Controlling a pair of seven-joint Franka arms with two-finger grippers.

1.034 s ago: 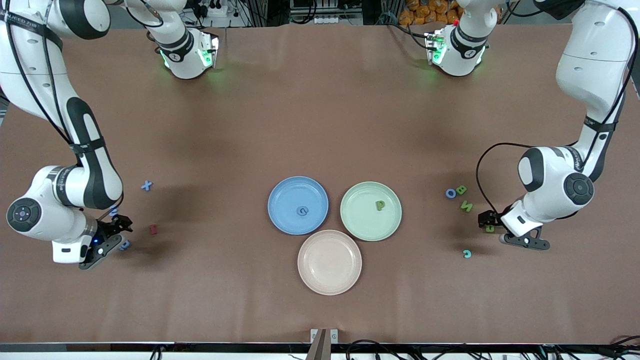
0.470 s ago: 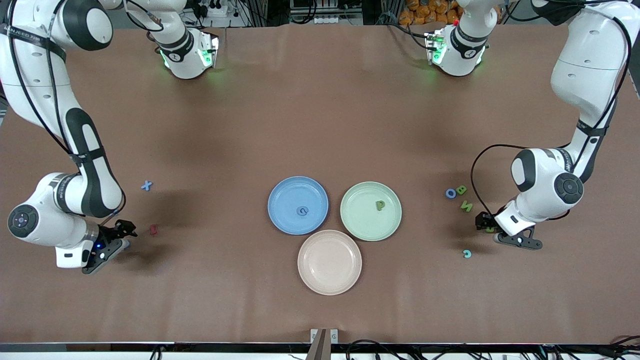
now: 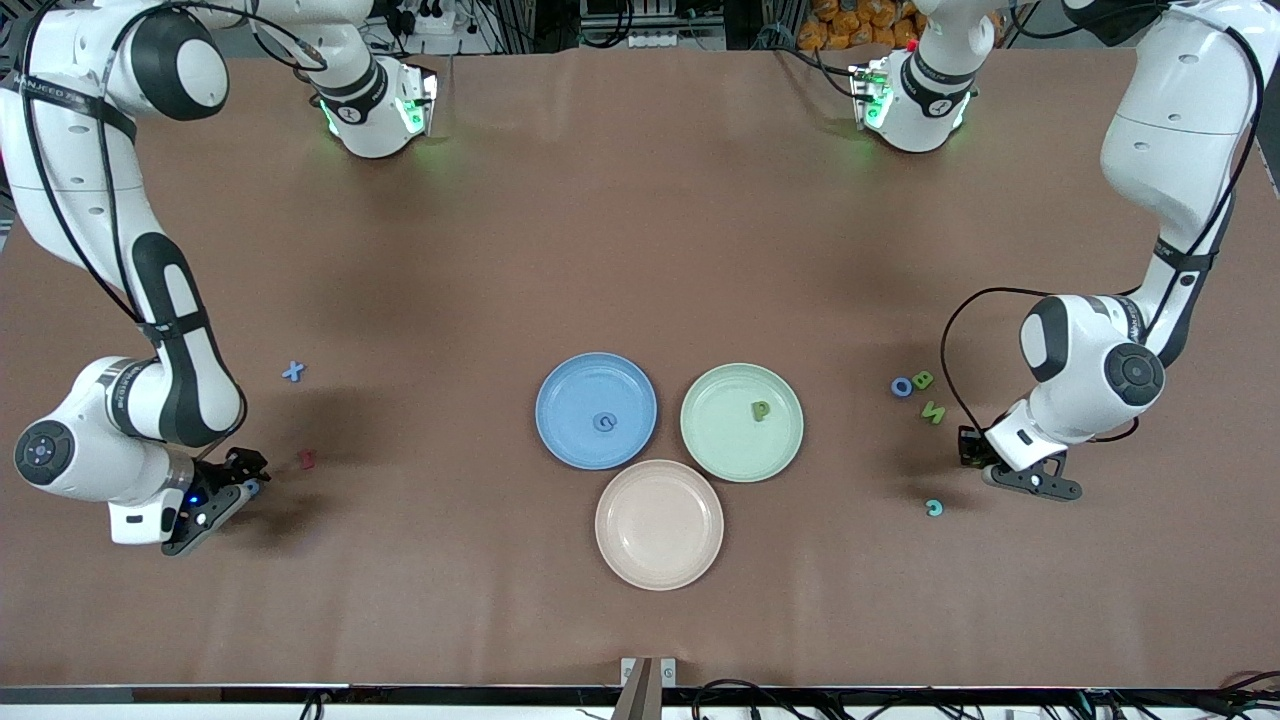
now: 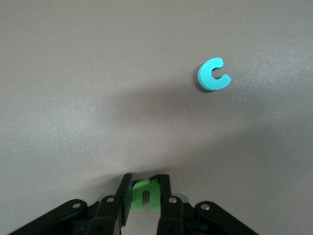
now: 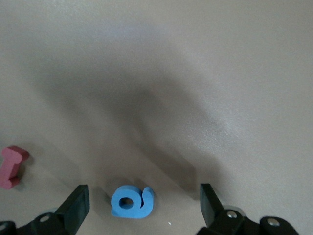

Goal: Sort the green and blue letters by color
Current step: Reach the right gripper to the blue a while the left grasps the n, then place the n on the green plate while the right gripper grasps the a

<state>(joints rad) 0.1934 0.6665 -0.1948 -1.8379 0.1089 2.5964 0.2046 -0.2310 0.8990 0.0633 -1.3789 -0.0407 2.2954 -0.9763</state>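
My left gripper (image 4: 145, 181) is down at the table near the left arm's end, shut on a green n-shaped letter (image 4: 145, 194); in the front view the gripper (image 3: 966, 447) hides that letter. My right gripper (image 5: 143, 192) stands open at the right arm's end, its fingers on either side of a blue letter (image 5: 132, 201) that lies flat and untouched. The blue plate (image 3: 570, 385) holds a blue letter (image 3: 605, 422). A green P (image 3: 761, 409) lies on the green plate (image 3: 720, 445). Loose letters include a blue X (image 3: 292, 371), a blue O (image 3: 901, 387), a green B (image 3: 923, 380) and a green N (image 3: 933, 412).
A teal C (image 3: 934, 508) lies just nearer the front camera than the left gripper. A dark red letter (image 3: 307, 459) lies beside the right gripper. A pink plate (image 3: 659, 524) sits nearer the camera than the other two plates.
The left gripper has closed on the green letter. The right gripper has come down with its open fingers around the blue letter.
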